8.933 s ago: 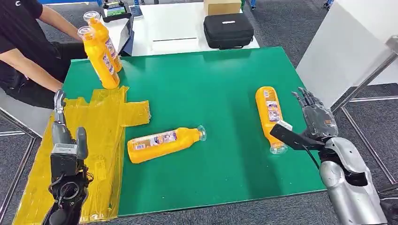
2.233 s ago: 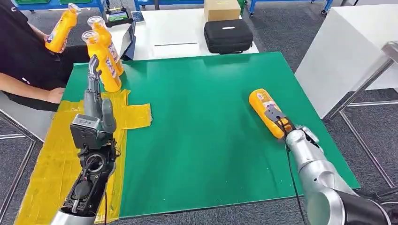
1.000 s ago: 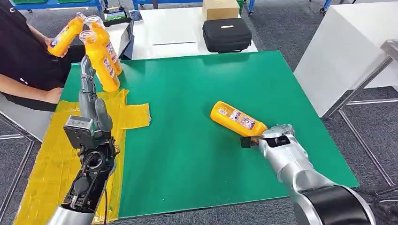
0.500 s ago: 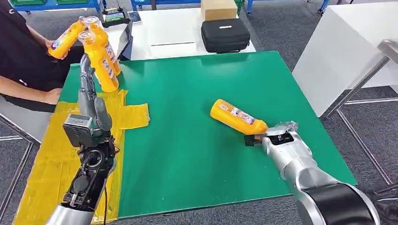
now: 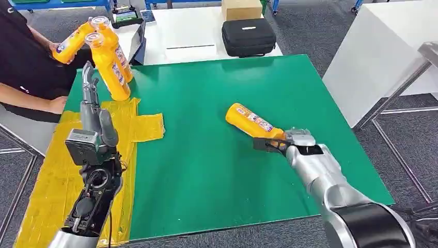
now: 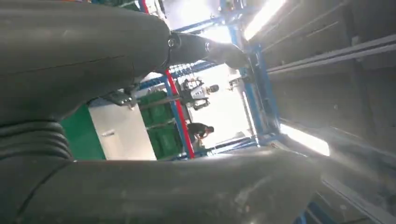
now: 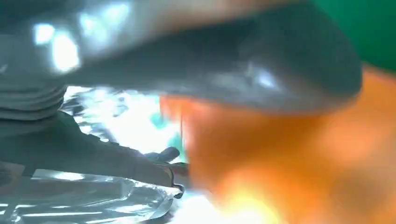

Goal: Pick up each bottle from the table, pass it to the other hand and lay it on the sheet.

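While its cap end is at the open right robot hand [image 5: 289, 142], the orange plastic bottle [image 5: 251, 122] with a printed label lies on the right half of the smooth green surface [image 5: 217, 93], base pointing far-left. The right wrist view is a blur of orange against grey thumb. Raised over the crinkled yellow sheet [image 5: 54, 175] at the near left, the left robot hand [image 5: 93, 116] holds nothing, fingers straight and pointing away. Two more orange bottles [image 5: 111, 67] stand upright at the sheet's far edge.
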Tool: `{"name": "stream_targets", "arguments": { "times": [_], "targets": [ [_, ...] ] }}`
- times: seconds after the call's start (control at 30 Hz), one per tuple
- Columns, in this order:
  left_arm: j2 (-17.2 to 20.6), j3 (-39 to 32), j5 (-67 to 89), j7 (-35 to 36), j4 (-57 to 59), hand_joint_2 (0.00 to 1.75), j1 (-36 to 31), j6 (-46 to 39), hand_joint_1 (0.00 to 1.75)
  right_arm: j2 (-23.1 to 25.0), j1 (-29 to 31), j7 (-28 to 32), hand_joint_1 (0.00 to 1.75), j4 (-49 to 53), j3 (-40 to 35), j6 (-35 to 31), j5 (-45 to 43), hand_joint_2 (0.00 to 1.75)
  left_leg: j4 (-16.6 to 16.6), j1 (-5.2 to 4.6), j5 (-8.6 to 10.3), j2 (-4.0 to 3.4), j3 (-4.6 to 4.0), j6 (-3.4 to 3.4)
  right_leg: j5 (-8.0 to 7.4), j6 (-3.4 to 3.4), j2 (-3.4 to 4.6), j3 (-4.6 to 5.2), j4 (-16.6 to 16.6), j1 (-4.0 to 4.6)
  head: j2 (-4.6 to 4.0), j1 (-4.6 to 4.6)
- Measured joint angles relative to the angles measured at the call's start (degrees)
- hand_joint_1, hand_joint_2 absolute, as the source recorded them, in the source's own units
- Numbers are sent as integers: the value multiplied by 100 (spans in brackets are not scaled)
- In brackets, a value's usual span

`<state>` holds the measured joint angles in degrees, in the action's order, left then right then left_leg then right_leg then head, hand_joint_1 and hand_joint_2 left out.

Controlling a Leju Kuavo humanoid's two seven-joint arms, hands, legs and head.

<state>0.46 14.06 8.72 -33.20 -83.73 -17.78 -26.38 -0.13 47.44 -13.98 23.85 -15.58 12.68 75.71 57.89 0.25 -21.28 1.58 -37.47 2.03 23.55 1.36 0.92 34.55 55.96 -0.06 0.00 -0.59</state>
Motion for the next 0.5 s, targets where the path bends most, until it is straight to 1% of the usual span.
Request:
{"name": "stream_targets", "arguments": {
  "times": [0.03, 0.07, 0.13, 0.2, 0.37, 0.5],
  "targets": [
    [29, -63, 31, 4, -81, 0, 88, 0, 0, -81, 49, 173, 0, 330, -39, 276, -302, 0, 1, -1, 2, 0, -6, -1, 0, 0, 0, 8, 0, -1, 0, -4],
    [51, -134, 61, 0, -167, 0, 192, 2, 0, -182, 93, 224, 0, 720, -121, 486, -598, 0, 2, -1, 4, 1, -12, 3, 0, 1, 0, 15, 0, -2, 0, -4],
    [85, -285, 118, -46, -362, 0, 424, 39, 0, -512, 196, 112, 0, 1566, -355, 936, -1391, 0, 2, -2, 9, 26, -33, 9, 1, 1, -19, 31, -1, -3, 0, -4],
    [110, -420, 153, -74, -532, 0, 621, 72, 0, -858, 305, 10, 0, 2293, -584, 1158, -1792, 0, 2, 0, 12, 48, -49, 12, 4, 1, -39, 41, -2, -2, 0, -2],
    [125, -577, 210, -79, -748, 0, 768, 70, 0, -1418, 343, -233, 0, 3353, -931, 848, -2165, 0, 2, -10, 10, 47, -60, 14, 3, 3, -39, 49, -3, -10, 0, -4],
    [110, -673, 289, 9, -964, 0, 866, 116, 0, -1947, 494, -351, 0, 3920, -1062, 850, -2569, 0, 2, -9, 18, 66, -70, 23, 3, 4, -62, 50, -3, -10, 0, 0]
  ]
}}
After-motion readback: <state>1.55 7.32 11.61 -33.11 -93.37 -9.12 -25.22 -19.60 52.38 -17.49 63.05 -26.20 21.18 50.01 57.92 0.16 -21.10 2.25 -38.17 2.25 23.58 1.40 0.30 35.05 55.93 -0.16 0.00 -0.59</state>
